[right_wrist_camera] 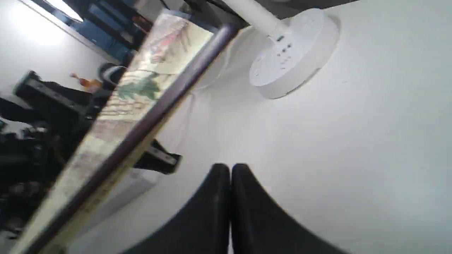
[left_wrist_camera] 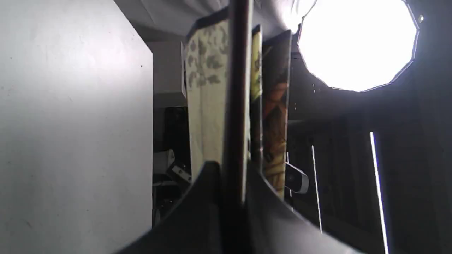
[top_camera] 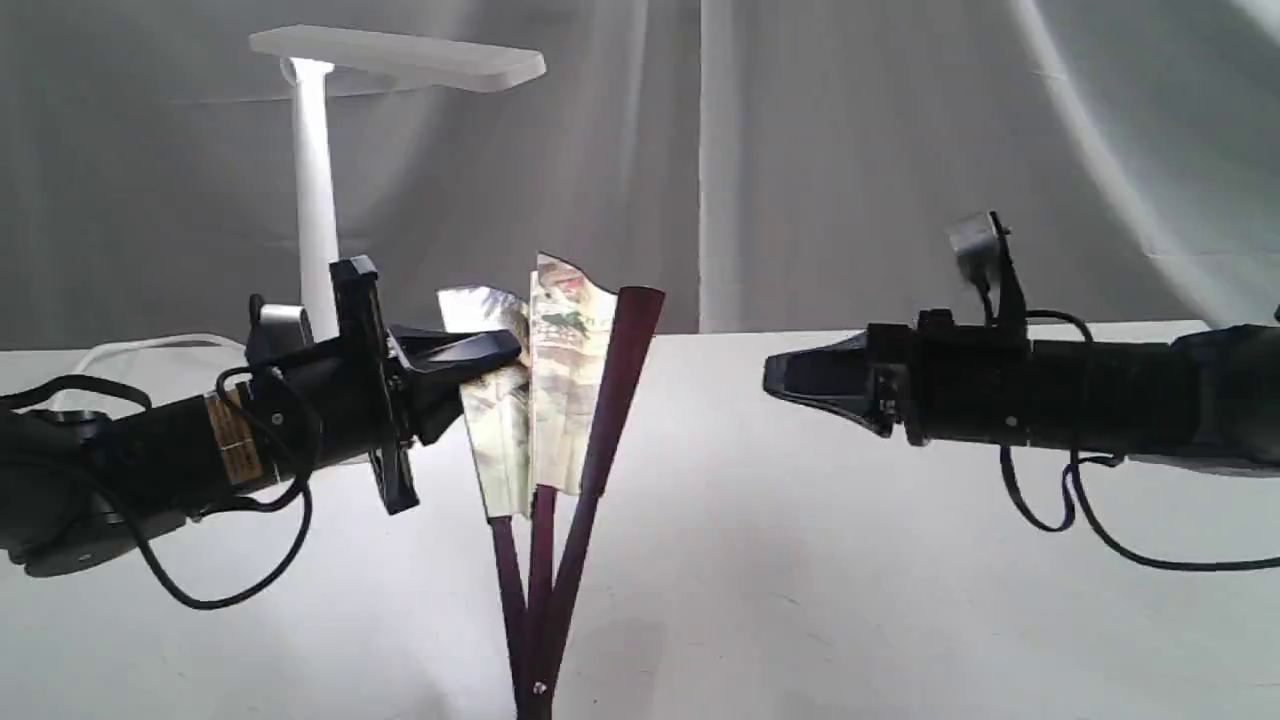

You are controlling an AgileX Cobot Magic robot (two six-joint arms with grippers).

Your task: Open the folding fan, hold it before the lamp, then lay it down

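Left gripper [top_camera: 495, 360] pinches the fan [top_camera: 560, 370] by a rib; right gripper [top_camera: 790, 378], pressed together and empty, should take the stiff rib nearest it, not the flimsy paper.

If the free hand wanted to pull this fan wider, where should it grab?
Probably the folding fan by its outer maroon rib, upper half, from the right hand's side: that stiff rib leans toward it, edging the paper. The shut hand must open first.
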